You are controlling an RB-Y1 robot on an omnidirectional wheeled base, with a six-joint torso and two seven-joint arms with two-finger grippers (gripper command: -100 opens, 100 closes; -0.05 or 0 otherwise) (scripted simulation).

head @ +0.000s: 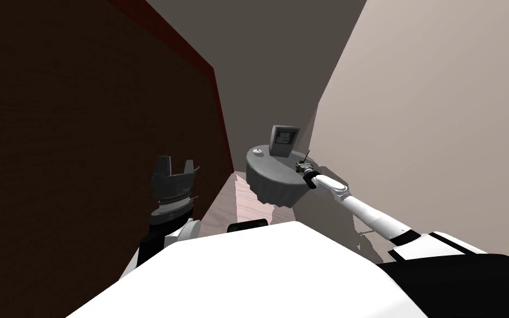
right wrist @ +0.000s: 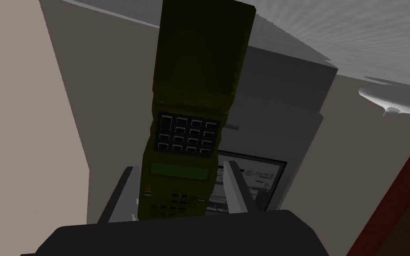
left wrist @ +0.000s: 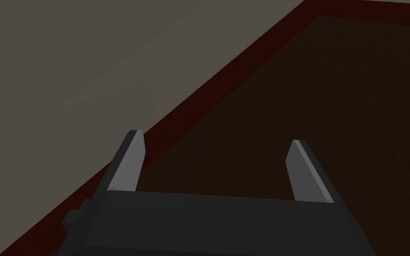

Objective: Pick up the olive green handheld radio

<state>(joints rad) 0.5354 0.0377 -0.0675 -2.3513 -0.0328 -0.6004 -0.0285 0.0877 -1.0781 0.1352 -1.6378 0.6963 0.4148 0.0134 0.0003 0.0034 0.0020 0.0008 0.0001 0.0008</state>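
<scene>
One olive green radio (right wrist: 190, 133) is clamped between the right gripper's (right wrist: 179, 166) two fingers. Its long axis runs out along them, keypad toward the wrist, at the right edge of one round grey table (head: 272, 172). One monitor (head: 282, 141) stands on its far side. The left gripper (left wrist: 215, 138) is spread wide, empty.

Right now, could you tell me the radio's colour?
The radio is dark olive green, clearest in the right wrist view.

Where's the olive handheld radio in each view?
Head view: olive radio at the round grey table's right edge, in the right gripper.
Right wrist view: radio between that gripper's fingers, which press its sides.
Left wrist view: aimed away from the table; left gripper open.
Shared landmark: grey monitor behind the radio.
</scene>
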